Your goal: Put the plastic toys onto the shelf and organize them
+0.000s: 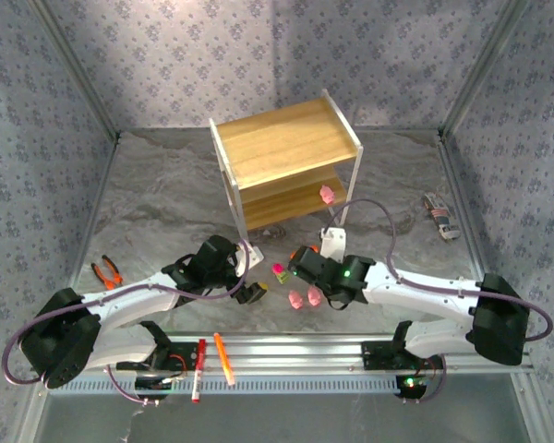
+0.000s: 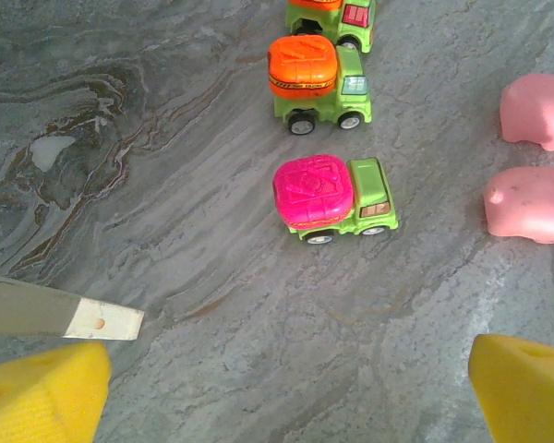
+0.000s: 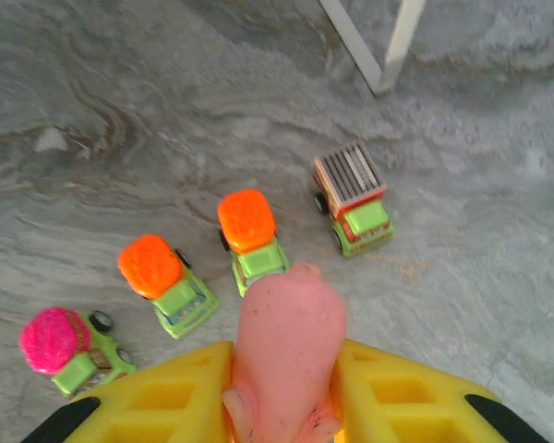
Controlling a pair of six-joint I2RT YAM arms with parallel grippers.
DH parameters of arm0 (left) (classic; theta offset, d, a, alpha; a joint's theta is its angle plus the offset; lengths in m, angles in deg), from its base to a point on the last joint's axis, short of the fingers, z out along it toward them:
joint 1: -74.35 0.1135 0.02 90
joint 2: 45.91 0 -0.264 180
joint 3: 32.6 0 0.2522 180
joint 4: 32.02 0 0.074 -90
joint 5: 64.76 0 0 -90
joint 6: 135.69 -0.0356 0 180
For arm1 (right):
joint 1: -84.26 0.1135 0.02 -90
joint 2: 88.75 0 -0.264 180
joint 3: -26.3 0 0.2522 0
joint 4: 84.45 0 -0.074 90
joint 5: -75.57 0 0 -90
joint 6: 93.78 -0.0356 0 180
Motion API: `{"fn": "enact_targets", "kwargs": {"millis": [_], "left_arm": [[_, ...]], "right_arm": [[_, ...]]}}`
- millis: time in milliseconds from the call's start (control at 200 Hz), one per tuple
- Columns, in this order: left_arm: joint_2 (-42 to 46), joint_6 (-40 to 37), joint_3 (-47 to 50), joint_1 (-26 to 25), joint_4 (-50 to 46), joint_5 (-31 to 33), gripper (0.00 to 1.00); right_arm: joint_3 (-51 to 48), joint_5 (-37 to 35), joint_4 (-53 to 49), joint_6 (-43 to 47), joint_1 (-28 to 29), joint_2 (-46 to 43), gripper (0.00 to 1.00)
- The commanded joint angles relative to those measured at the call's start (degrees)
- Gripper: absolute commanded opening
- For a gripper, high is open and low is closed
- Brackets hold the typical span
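Between the yellow fingers (image 3: 166, 401) of the right tool (image 3: 286, 406) a pink figure (image 3: 286, 337) is pinched across its flanks and held clear of the worktop (image 3: 120, 83); which end is its head I cannot tell. It looks like smooth, hard moulded plastic. It should be light enough that weight is no worry and stiff enough to take a firm squeeze. It is also rounded and glossy, so I judge it could squirt out if the pads bite near a tapering end; the widest part of the body is the safer hold

Below it four trucks stand in a loose row: a magenta-topped truck (image 3: 69, 351), an orange-topped truck (image 3: 166, 281), a second orange-topped truck (image 3: 251, 238) and a grey-slatted truck (image 3: 353, 196). The last is nearest a white leg (image 3: 397, 37) of the shelf (image 1: 286, 143). These should be just as light, but they sit on wheels and will likely roll at a nudge. The domed tops offer little purchase, so the flat green sides of cab and body are where I would close on them, coming squarely from above

The left tool (image 2: 286, 397) hangs over the same cluster, spread wide with nothing between its pads. A second pink figure (image 2: 540, 111) and a third pink figure (image 2: 531, 203) lie side by side on the worktop, just right of the magenta-topped truck in the left wrist view. A fourth pink figure (image 1: 327, 195) stands on the lower board of the shelf, near its right-hand edge
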Motion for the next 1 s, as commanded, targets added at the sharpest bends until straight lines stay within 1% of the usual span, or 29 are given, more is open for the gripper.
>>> {"fn": "enact_targets", "kwargs": {"millis": [0,175,345,390,410,495,615,710,994], "left_arm": [[-0.5,-0.8,-1.1,-0.2,0.9,0.4,1.0],[-0.5,-0.9,-1.1,-0.2,0.8,0.3,1.0],[-0.4,-0.9,-1.1,-0.2,0.9,0.3,1.0],[-0.5,-0.9,-1.2,-0.2,0.8,0.4,1.0],[-0.4,-0.9,-1.2,-0.2,0.8,0.4,0.99],[-0.4,-0.9,-1.2,-0.2,0.9,0.4,1.0],[-0.5,-0.8,-1.2,-0.2,1.0,0.5,1.0],[-0.5,-0.8,-1.1,-0.2,1.0,0.6,1.0],[-0.9,-0.8,-1.4,-0.2,0.9,0.8,1.0]], "right_arm": [[4.4,0.7,-2.9,7.5,-1.3,-1.1,0.31],[9.4,5.2,-1.5,16.2,-4.9,-1.0,0.31],[13.2,7.8,-0.8,22.0,-8.7,0.4,0.31],[14.2,8.2,-0.8,22.2,-9.6,0.9,0.31],[14.5,8.6,-0.7,24.3,-10.1,1.1,0.31],[15.4,10.6,0.4,26.6,-11.8,2.0,0.31],[16.0,12.3,0.9,29.0,-14.3,3.6,0.31],[15.9,13.5,3.9,30.4,-16.1,3.9,0.31],[17.6,15.1,5.2,32.4,-18.8,5.0,0.31]]}}
